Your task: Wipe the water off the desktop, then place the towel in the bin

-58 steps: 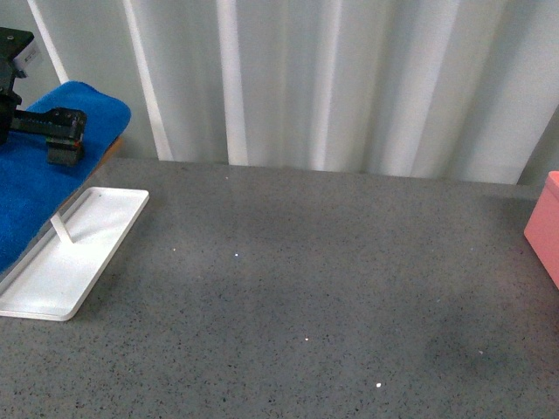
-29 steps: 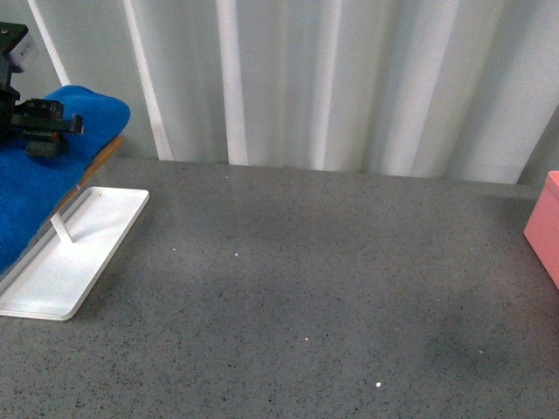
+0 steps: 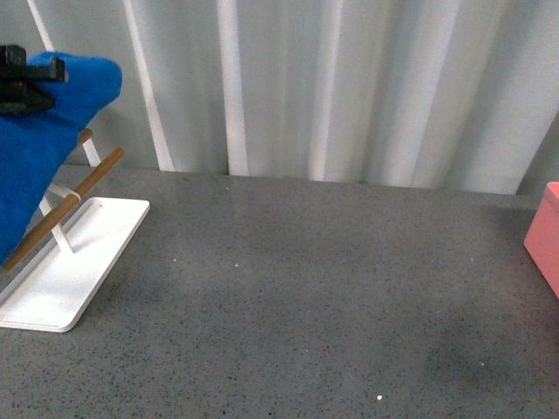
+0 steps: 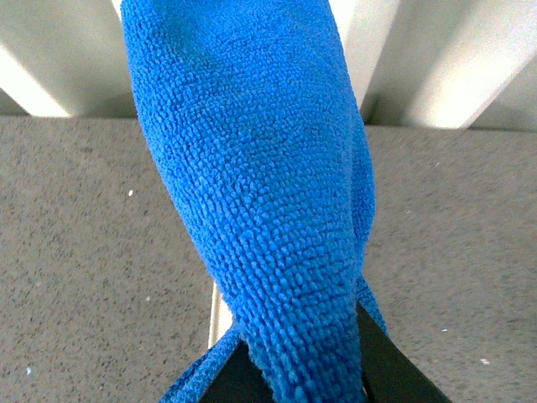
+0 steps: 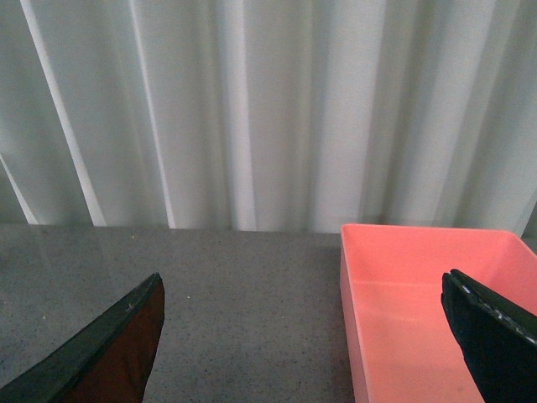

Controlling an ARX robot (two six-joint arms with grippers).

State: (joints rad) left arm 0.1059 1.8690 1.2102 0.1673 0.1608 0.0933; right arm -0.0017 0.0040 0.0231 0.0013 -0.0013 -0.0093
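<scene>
Your worktop (image 3: 332,288) fills most of the front view, dark grey and speckled, with a pleated white curtain (image 3: 349,87) behind it. At the far left the towel (image 3: 35,166) hangs bunched in the air over the white tray (image 3: 79,262), its lower part in front of the tray's slanted wooden rail (image 3: 74,202). The pink bin (image 3: 543,240) stands at the right edge, well apart from the towel. Your left claw (image 3: 48,74) is clamped on the towel's top, the cloth pinched between its fingers (image 4: 394,374). Your right claw (image 5: 302,285) hangs near the bin, jaws wide apart.
</scene>
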